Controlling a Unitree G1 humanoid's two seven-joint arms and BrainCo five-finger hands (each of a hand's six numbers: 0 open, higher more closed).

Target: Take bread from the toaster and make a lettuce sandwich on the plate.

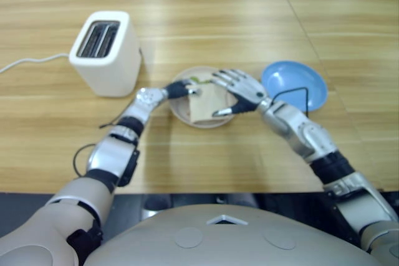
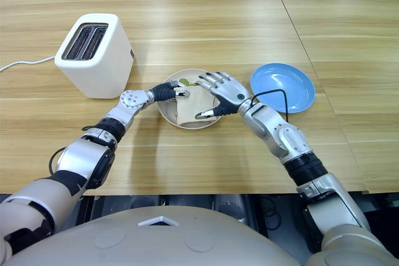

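The wooden table point(image 2: 187, 4) is the biggest thing here, pale boards with a seam that runs away from the robot on its right side. On the robot's left part of the table stands the white toaster point(image 2: 93, 60), upright, with two dark slots on its top. A white cord point(image 2: 25, 63) goes from behind it to the left edge.

On the right part lies a blue plate point(image 2: 293, 82), round and shallow. Between the toaster and the blue plate, but apart from both, is a beige plate point(image 2: 171, 118). On this plate lies a slice of bread point(image 2: 193, 109), flat, and it covers most of the middle. At the far edge of the bread a small piece of green lettuce point(image 2: 184, 81) comes out from under it, on the plate.

The right hand point(image 2: 225, 90) is over the right side of the bread, its fingers spread apart and holding nothing, the thumb low beside the near right corner of the slice. The left hand point(image 2: 167, 90) is at the left rim of the beige plate and reaches the far left corner of the bread; whether it is clamped on the slice or only touches it, I cannot tell
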